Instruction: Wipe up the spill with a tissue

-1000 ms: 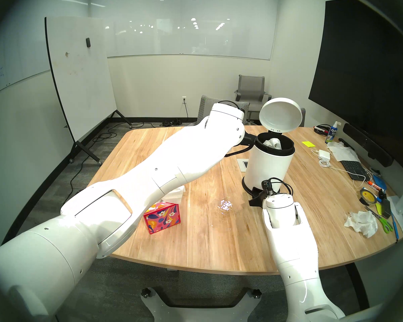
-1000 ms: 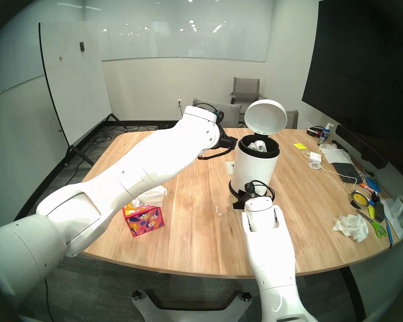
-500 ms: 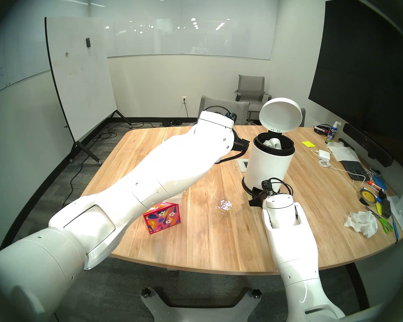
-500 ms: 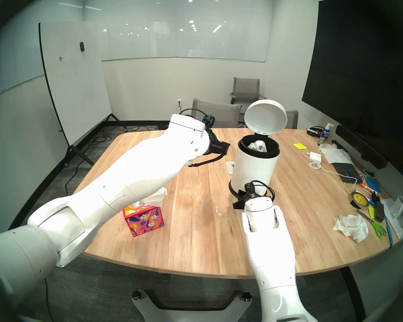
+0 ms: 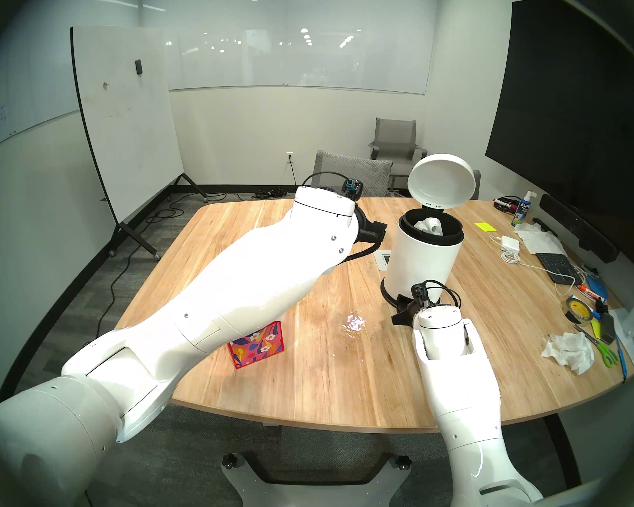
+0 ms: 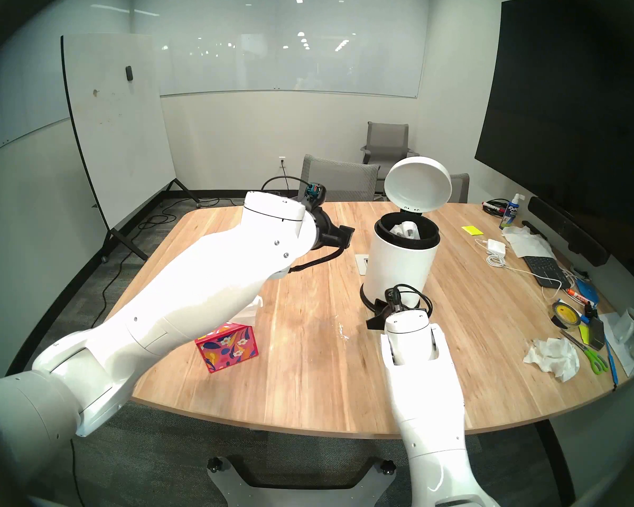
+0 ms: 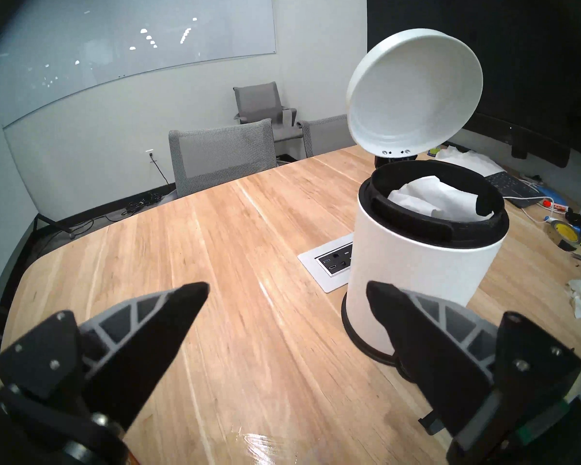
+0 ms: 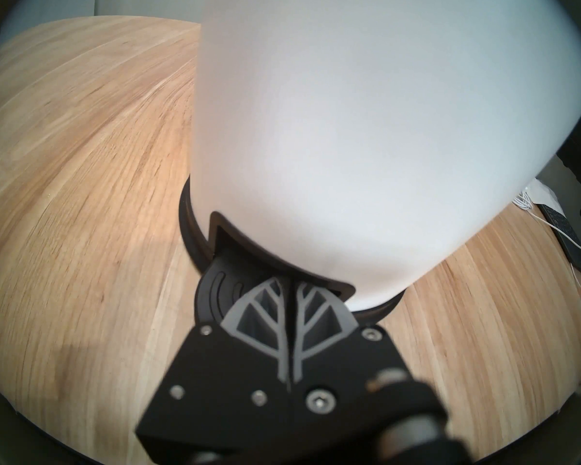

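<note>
One spill [image 5: 353, 323], one tissue [image 5: 429, 225], two tools.

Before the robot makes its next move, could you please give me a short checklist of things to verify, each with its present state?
1. Left gripper open and empty: ok.
2. Tissue lies inside the bin: ok.
3. Lid stands up, with the shut right gripper on the pedal: ok.
4. Left gripper is apart from the bin's rim: ok.
5. Spill wiped dry: not ok, glossy glints remain on the table.
</note>
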